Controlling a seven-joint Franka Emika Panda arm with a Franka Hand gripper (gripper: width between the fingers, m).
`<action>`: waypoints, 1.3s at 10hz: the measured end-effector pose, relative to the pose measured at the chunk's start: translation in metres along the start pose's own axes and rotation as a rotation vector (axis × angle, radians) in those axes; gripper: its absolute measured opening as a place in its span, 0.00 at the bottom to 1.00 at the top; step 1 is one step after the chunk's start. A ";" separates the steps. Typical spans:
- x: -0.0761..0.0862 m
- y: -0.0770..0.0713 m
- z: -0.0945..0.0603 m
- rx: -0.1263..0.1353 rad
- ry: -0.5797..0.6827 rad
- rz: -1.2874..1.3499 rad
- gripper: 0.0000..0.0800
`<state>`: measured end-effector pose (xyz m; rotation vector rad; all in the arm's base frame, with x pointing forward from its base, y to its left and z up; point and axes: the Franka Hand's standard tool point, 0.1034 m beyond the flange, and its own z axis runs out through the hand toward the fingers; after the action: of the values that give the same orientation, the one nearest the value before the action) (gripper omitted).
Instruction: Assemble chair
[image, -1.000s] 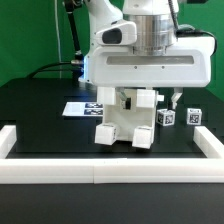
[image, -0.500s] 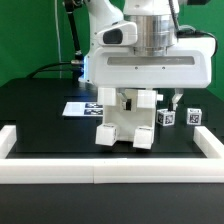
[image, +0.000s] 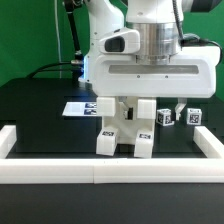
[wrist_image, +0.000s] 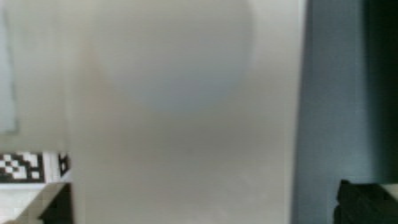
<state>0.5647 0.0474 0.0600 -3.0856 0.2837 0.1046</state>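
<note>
The chair (image: 124, 126), a white blocky assembly with marker tags, stands on the black table just behind the front rail. My gripper (image: 152, 110) hangs right over it, its big white hand hiding the chair's top. One light grey finger (image: 178, 107) shows at the chair's exterior-view right side; the other is partly hidden behind the chair. In the wrist view a broad white face of the chair (wrist_image: 178, 110) fills the space between the fingers of my gripper (wrist_image: 210, 205). A dark gap separates it from one fingertip (wrist_image: 368, 203). The jaws stand open, straddling the chair.
A low white border rail (image: 110, 172) runs along the front and both sides. The marker board (image: 80, 107) lies flat at the exterior view's left of the chair. Two small white tagged blocks (image: 166, 117) (image: 193, 117) sit at the right.
The chair has gone from tilted to standing upright and sits slightly nearer the front rail. The hand has come lower over it. The jaws stayed wide.
</note>
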 end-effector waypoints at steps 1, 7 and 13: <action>0.004 -0.001 0.000 0.000 0.004 0.001 0.81; 0.007 -0.005 -0.008 0.005 -0.001 0.002 0.81; -0.006 -0.010 -0.037 0.025 -0.023 0.000 0.81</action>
<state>0.5626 0.0568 0.0977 -3.0573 0.2814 0.1356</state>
